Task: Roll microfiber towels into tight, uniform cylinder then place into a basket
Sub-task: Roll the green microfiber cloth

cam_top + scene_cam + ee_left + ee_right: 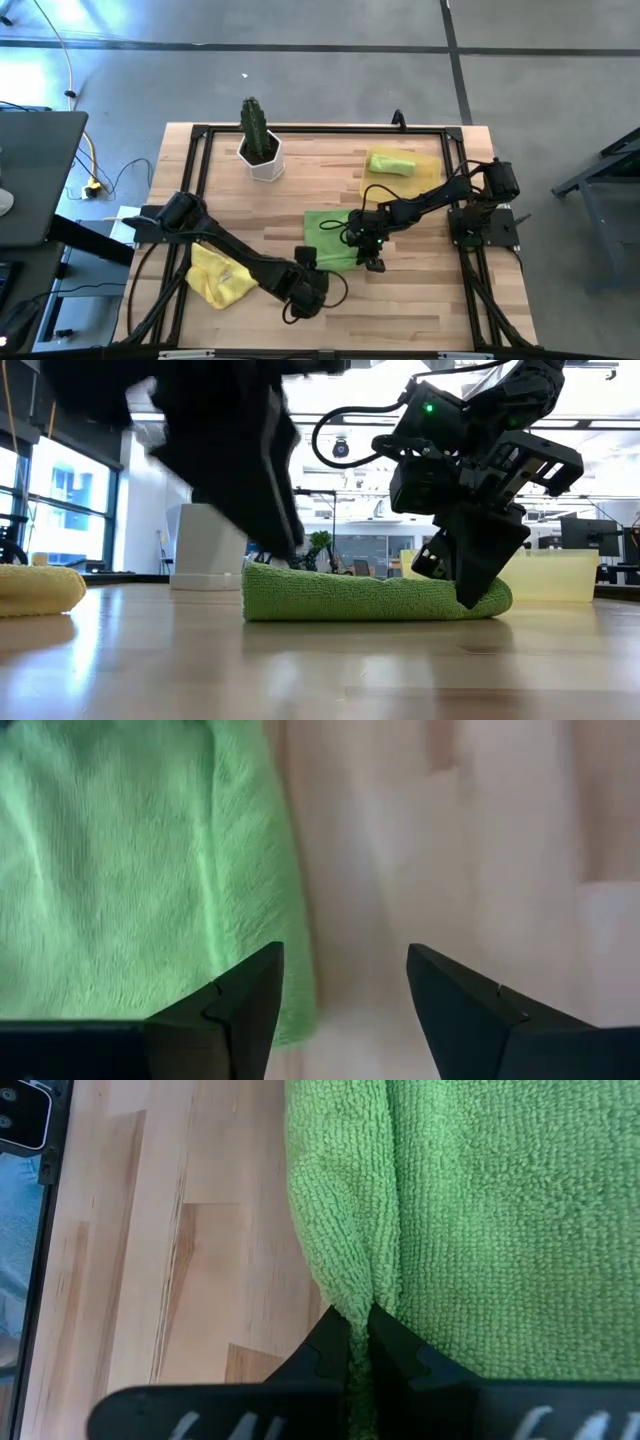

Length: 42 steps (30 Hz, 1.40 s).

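Right gripper (358, 1342) fingers pinch the lime green microfiber towel (330, 238) edge.
Left gripper (345, 995), fingers released, moves beside it above the wooden desk (400, 300), likely to begin rolling.

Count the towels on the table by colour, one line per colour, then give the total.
Green towels: 2, one rolled in the basket at, one lying mid-table
Yellow towels: 1
Total: 3 towels
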Tool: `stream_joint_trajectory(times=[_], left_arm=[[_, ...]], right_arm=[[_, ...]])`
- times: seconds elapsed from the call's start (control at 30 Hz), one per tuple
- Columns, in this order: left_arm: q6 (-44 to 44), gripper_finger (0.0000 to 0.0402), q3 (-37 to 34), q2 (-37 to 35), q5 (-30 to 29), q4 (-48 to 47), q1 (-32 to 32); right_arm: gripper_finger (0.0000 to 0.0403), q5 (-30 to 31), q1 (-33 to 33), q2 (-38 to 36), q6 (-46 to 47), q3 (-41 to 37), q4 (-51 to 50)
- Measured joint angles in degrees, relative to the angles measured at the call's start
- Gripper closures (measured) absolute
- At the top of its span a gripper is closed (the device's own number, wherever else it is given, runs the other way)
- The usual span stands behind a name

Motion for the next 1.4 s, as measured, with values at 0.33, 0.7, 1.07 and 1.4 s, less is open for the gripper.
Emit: stream_joint_trajectory(times=[0.33,0.7,1.07,1.4], left_arm=[[-2.0,0.0197,-3.0,2.1,-0.4,-2.5,2.1],[-3.3,0.0263,-2.9,2.7,2.8,-3.4,4.7],[-4.8,0.024,0.0,2.4,3.1,-13.9,3.0],[-4.5,0.02,3.7,2.4,1.8,-14.5,0.8]], right_arm=[[0.0402,-0.1,0.0,0.0,-0.2,0.0,-0.2],[0.0402,-0.1,0.0,0.0,-1.0,0.0,-0.2],[0.0402,0.0,0.0,0.0,-1.5,0.0,-0.2],[0.0402,0.0,0.0,0.0,-1.5,0.0,-0.1]])
